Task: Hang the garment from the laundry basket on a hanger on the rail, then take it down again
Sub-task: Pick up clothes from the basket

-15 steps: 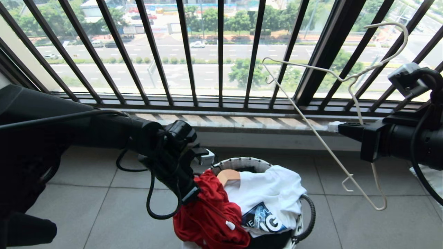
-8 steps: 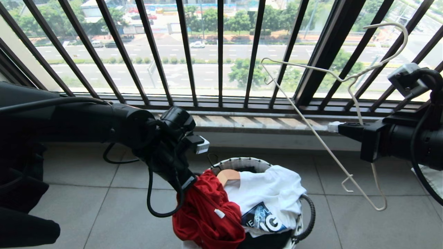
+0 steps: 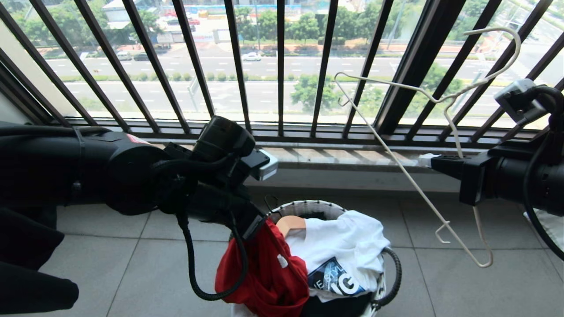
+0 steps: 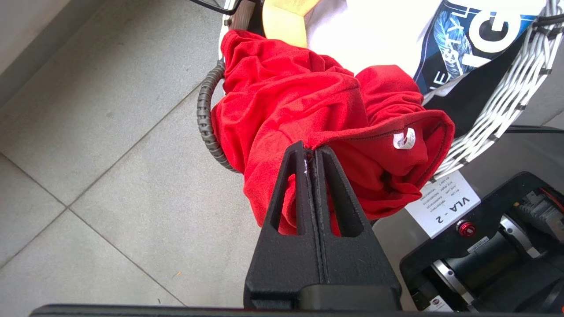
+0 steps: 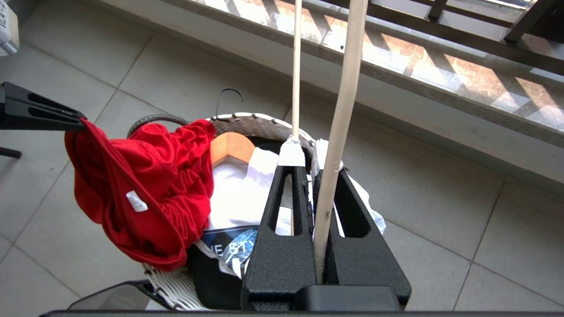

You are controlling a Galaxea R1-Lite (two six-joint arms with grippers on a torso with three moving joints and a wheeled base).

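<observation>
Tiled floor (image 3: 132, 273), basket-side garment (image 3: 264, 277) pinched

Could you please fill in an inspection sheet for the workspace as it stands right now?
Surface: grey tiled floor, bare where visible.
Job's things: red T-shirt pinched at its edge, draped over the round white woven basket; thin pale wire hanger held aloft; rail not seen.
Clutter: white T-shirt with blue graphic, black garment and wooden hanger in the basket.
Grippers: left gripper shut on the red T-shirt; right gripper shut on the wire hanger.
Cables: black cable loops under the left arm.
Surroundings: black barred window railing, street beyond.
</observation>
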